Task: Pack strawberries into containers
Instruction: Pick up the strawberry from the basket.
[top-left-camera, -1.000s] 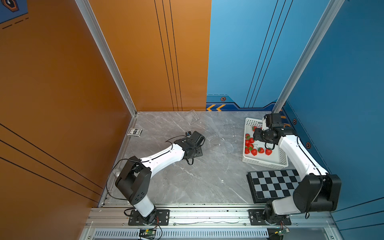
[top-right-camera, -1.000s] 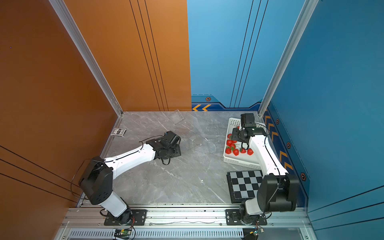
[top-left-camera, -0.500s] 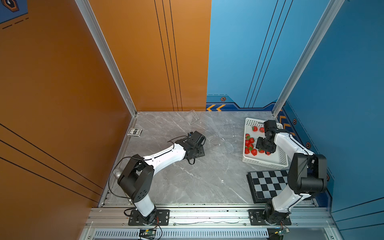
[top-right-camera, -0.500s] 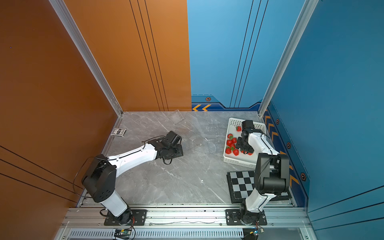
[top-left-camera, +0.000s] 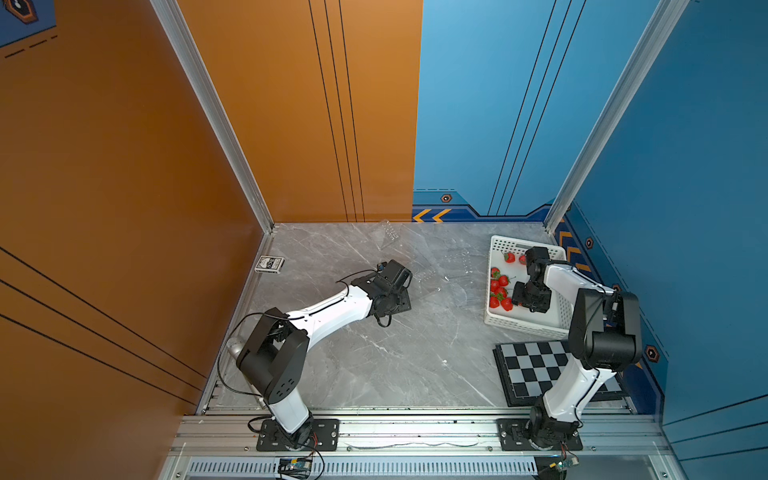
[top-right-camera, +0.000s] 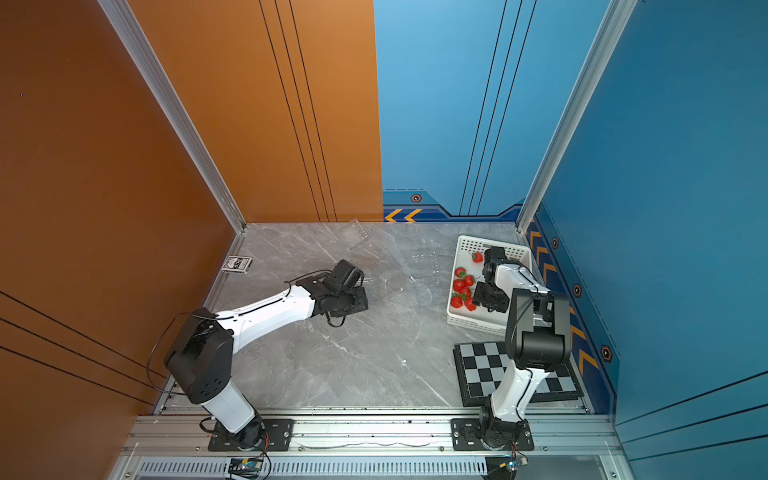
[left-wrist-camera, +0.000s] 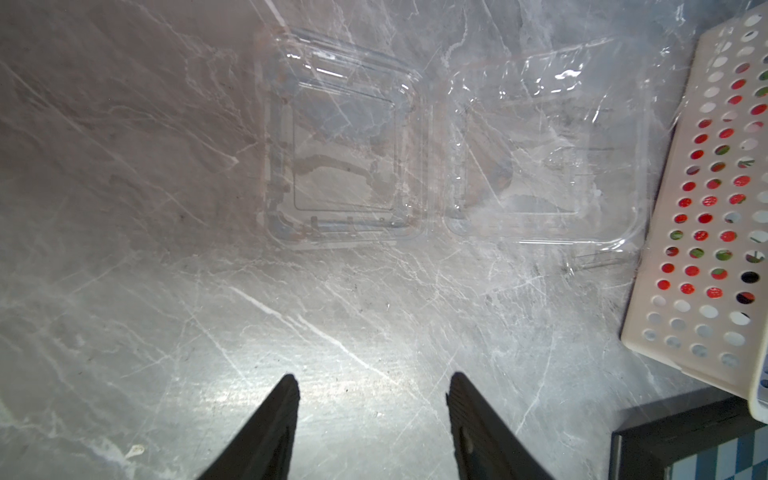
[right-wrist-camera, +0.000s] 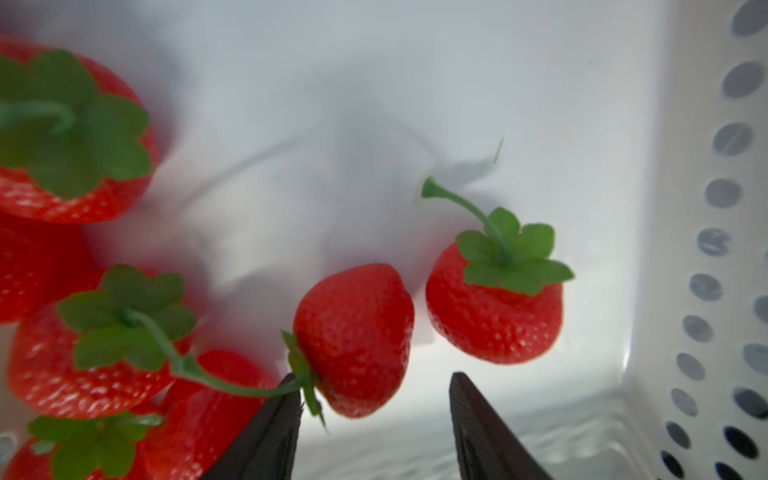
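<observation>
Grey marble-patterned counter below us, two white-and-black arms bent over it. The left arm stretches low from the near-left corner toward the middle with its wrist dipped. Its left gripper hovers over bare stone, jaws apart, nothing between them.

The right arm rises from the near-right corner, folds sharply at the elbow and doubles back down into the white perforated plastic basket at the right edge. Its right gripper sits low inside, jaws apart and gripping nothing. One berry lies just ahead of the fingertips, its green cap beside one finger.

Between the basket and the near edge lies a black-and-white chequered board. A clear plastic clamshell container lies open mid-counter, ahead of the left gripper and near the basket. Another clear one sits near the far edge, and a small printed card box sits by the left edge.

The small red strawberries with green caps sit in the basket, mostly bunched along its wall nearest mid-counter.
</observation>
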